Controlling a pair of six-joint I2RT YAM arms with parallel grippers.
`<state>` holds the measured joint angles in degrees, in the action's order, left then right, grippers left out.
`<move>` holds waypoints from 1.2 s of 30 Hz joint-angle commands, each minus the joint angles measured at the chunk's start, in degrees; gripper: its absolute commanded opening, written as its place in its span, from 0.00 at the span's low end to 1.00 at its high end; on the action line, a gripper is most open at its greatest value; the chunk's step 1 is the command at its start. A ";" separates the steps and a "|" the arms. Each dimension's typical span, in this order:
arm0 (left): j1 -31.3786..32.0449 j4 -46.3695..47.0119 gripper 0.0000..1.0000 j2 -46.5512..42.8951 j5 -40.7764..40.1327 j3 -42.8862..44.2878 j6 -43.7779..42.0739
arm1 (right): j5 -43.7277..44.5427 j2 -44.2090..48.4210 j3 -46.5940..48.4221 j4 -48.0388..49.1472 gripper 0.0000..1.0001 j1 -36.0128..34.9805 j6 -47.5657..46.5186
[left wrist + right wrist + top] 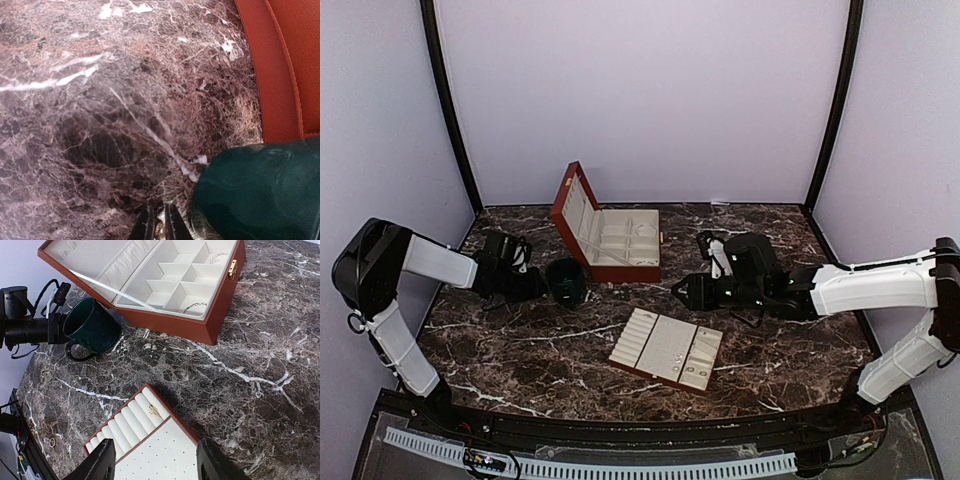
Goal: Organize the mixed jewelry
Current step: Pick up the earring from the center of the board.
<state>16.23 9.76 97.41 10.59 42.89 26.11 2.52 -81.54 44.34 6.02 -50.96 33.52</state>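
Note:
My left gripper (159,215) is low over the marble beside the dark green cup (260,195), its narrow fingers (146,225) shut on a tiny gold piece of the mixed jewelry (161,230). In the top view the left gripper (535,285) sits just left of the cup (565,281). My right gripper (157,462) hangs open above the flat cream slotted tray (165,455), nothing between its fingers. A small gold ring (154,411) lies in a tray slot. Thin pale loops (195,306) rest in compartments of the open red-brown box (180,325). A loose ring (52,442) lies on the table.
The box (620,272) stands at the back centre with its lid raised to the left, just behind the cup. The tray (665,348) lies at an angle in the middle front. Purple walls close in the marble table (790,360) on three sides.

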 commanded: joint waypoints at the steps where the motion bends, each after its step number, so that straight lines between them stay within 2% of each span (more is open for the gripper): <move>1: -0.41 -0.58 0.07 -1.00 1.36 -1.35 0.64 | 0.13 -0.44 1.11 1.49 0.55 0.28 0.03; 7: -0.41 -0.68 0.00 -2.19 2.72 -2.21 1.64 | 0.50 -0.08 0.76 1.54 0.55 0.28 0.01; 13: -0.34 -0.87 0.00 -5.29 3.22 -3.69 2.48 | 0.87 0.55 0.40 1.62 0.55 0.31 0.06; 21: -0.32 -1.81 0.00 -13.76 7.47 -8.43 6.37 | 0.55 1.97 0.25 1.73 0.55 0.37 -0.85; 25: 0.47 -2.03 0.00 -19.19 10.09 -12.05 10.04 | -3.65 2.37 0.01 4.55 0.56 0.27 -3.27; 30: 6.25 -4.30 0.00 -25.15 11.73 -13.32 16.33 | -11.42 2.03 1.10 8.71 0.57 -0.83 -7.52; 36: 14.63 -2.64 0.00 -28.69 9.90 -13.07 26.18 | -14.06 -4.18 8.08 5.88 0.56 -3.83 -8.47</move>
<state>27.22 6.57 71.13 20.80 30.02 44.23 -7.77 -82.32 47.48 10.28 -52.66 26.96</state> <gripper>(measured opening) 0.007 0.566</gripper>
